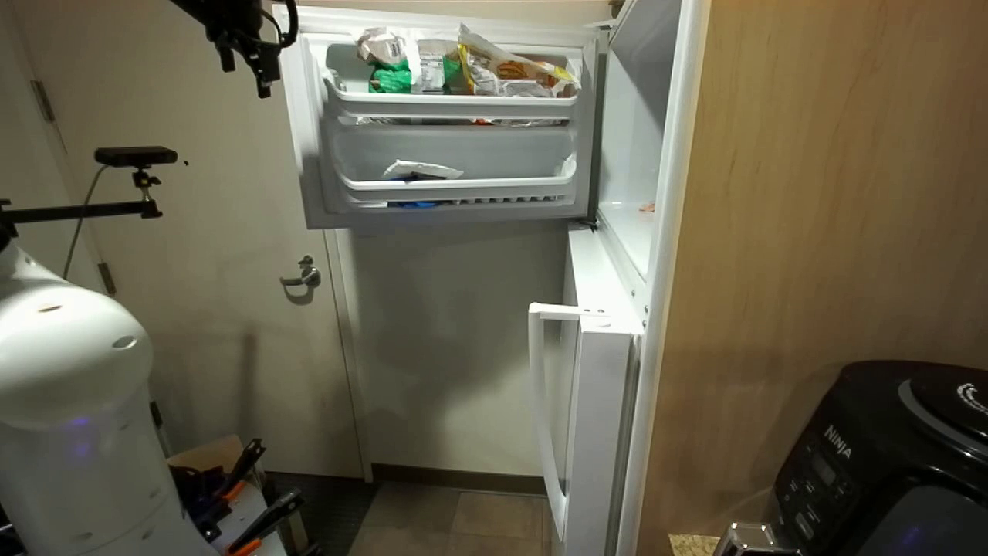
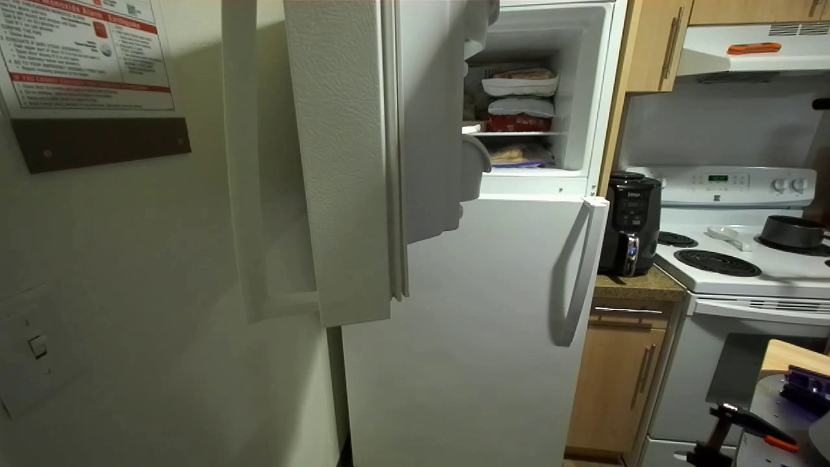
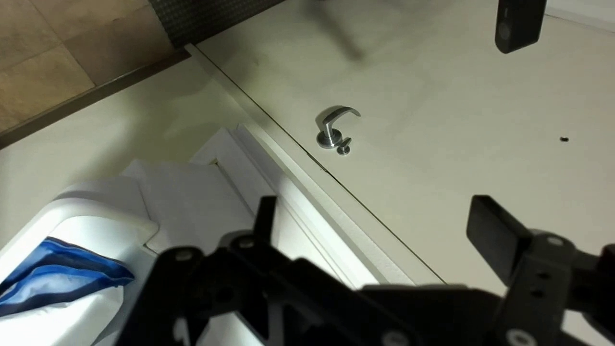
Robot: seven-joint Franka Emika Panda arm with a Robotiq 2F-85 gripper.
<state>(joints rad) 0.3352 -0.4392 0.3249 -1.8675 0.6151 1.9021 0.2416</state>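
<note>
My black gripper [image 3: 375,211] stands open in the wrist view, its fingers wide apart and nothing held. Behind the gap between them runs the free edge of the white freezer door [image 3: 307,211]; whether the two touch cannot be told. In an exterior view the gripper [image 1: 247,76] hangs from the top, beside the upper corner of that swung-open freezer door [image 1: 455,216]. Food bags [image 1: 509,73] fill the door's upper shelf. A white and blue packet [image 1: 423,170] lies in the lower one, and it also shows at the lower left of the wrist view.
Below the freezer, the fridge door [image 2: 467,311] is closed, with a white handle [image 2: 580,272]. Frozen packages [image 2: 519,107] sit inside the freezer. A room door with a metal lever [image 1: 302,276] stands behind. A black air fryer [image 1: 888,455] and a camera on a bracket [image 1: 136,157] are nearby.
</note>
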